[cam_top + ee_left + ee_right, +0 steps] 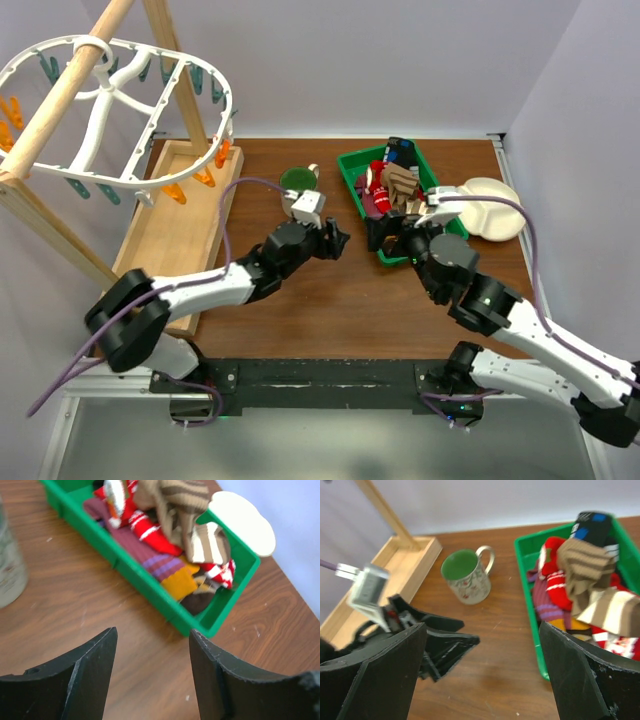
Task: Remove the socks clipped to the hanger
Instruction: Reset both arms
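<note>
Black fingers fill the bottom of both wrist views. My left pincer (152,632) stands apart with only bare wood between its fingers, and my right pincer (482,625) is spread wide and also holds nothing.

All the socks (393,185) I can see lie heaped in a green bin (350,163) at the far middle of the worktop (330,300). The heap includes red-and-white stripes, tan-and-brown stripes, a purple one with an orange band and a dark one at the far end. My right pincer is held high over the bin's near end. My left pincer is just to the left of it, and the two point toward each other without touching.

Left of the bin stands a mug (297,180) with a green inside, its handle turned toward the bin. Right of the bin lies a cream dish (490,205).

At the far left, the hanger (98,120), a white oval rack, hangs tilted from a wooden pole frame (70,90). Orange and teal clips (205,178) dangle from its rim over a wooden tray (165,235) at the foot of the frame, well apart from both pincers.
</note>
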Tool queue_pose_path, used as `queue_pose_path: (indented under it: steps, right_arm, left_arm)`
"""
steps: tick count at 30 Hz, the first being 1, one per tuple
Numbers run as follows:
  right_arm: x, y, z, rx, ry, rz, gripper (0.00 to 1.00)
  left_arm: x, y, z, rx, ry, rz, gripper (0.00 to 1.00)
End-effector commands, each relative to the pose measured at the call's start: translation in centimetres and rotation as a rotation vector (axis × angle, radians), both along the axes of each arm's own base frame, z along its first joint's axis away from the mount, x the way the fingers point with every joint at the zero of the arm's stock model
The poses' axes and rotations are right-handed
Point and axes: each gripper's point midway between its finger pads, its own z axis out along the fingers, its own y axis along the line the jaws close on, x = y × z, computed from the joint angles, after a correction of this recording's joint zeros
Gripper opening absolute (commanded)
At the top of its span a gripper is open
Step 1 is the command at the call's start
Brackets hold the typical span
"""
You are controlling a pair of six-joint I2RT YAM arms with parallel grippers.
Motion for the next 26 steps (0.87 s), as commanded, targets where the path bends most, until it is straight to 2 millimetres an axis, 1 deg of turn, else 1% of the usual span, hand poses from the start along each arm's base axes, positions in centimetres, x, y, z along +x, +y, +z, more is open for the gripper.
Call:
queue_pose_path:
  steps: [1,2,3,4,5,6,7,8,9,10,11,12,14,15,16,18,24,26]
  right_arm:
    - [0.4,3.2,-0.7,0.070,0.010,0.090,0.98]
    - [0.7,3.8,-1.7,0.050,0.030,0.094,0.98]
    - [0.7,4.1,-2.2,0.050,0.043,0.101,0.98]
    - [0.8,4.4,-2.6,0.046,0.052,0.102,0.98]
    - [1.1,4.7,-3.2,0.039,0.067,0.097,0.98]
    - [1.2,4.7,-3.4,0.039,0.072,0.094,0.98]
    - [1.3,4.8,-3.4,0.043,0.072,0.092,0.99]
    - [1.3,4.9,-3.5,0.047,0.074,0.093,0.99]
    - [1.3,5.0,-3.7,0.044,0.078,0.094,0.98]
    - [1.4,5.2,-3.2,0.065,0.062,0.095,0.99]
    - [1.4,5.3,-3.0,0.075,0.060,0.098,0.99]
    - [1.5,5.5,-3.3,0.073,0.064,0.100,0.98]
    - [1.7,5.8,-3.1,0.078,0.062,0.103,0.98]
    - [1.8,5.9,-2.8,0.078,0.061,0.105,0.98]
    - [1.9,6.2,-3.3,0.059,0.077,0.107,0.98]
    - [2.0,6.3,-3.0,0.051,0.079,0.104,0.98]
    - [1.8,5.8,-3.2,0.047,0.073,0.098,0.98]
    - [1.8,5.8,-3.1,0.046,0.070,0.103,0.99]
  left_arm:
    - [-1.9,3.9,-0.8,0.026,0.030,0.074,0.66]
    - [-2.2,4.3,-0.9,0.033,0.032,0.077,0.66]
    - [-2.7,5.0,-0.6,0.029,0.028,0.080,0.67]
    - [-3.1,5.6,-1.4,0.063,0.053,0.085,0.70]
    - [-3.3,6.0,-0.9,0.060,0.050,0.087,0.73]
    - [-3.6,6.6,-1.5,0.085,0.070,0.103,0.74]
    - [-3.7,7.0,-1.5,0.091,0.071,0.110,0.76]
    - [-3.9,7.2,-0.6,0.072,0.057,0.112,0.77]
    - [-4.1,7.7,-1.0,0.081,0.059,0.119,0.77]
    - [-4.2,8.0,-0.7,0.078,0.048,0.123,0.77]
    - [-4.2,8.5,0.0,0.063,0.029,0.137,0.77]
    - [-4.4,8.8,-0.2,0.069,0.029,0.146,0.81]
    - [-4.2,9.5,0.0,0.079,0.026,0.177,0.81]
    - [-4.2,9.6,0.1,0.085,0.033,0.184,0.81]
    - [-4.1,9.7,0.2,0.085,0.033,0.190,0.81]
    - [-4.1,9.6,0.4,0.074,0.032,0.189,0.81]
    - [-4.5,9.6,1.5,0.041,-0.021,0.160,0.83]
    - [-4.8,9.2,1.9,0.040,-0.036,0.127,0.85]
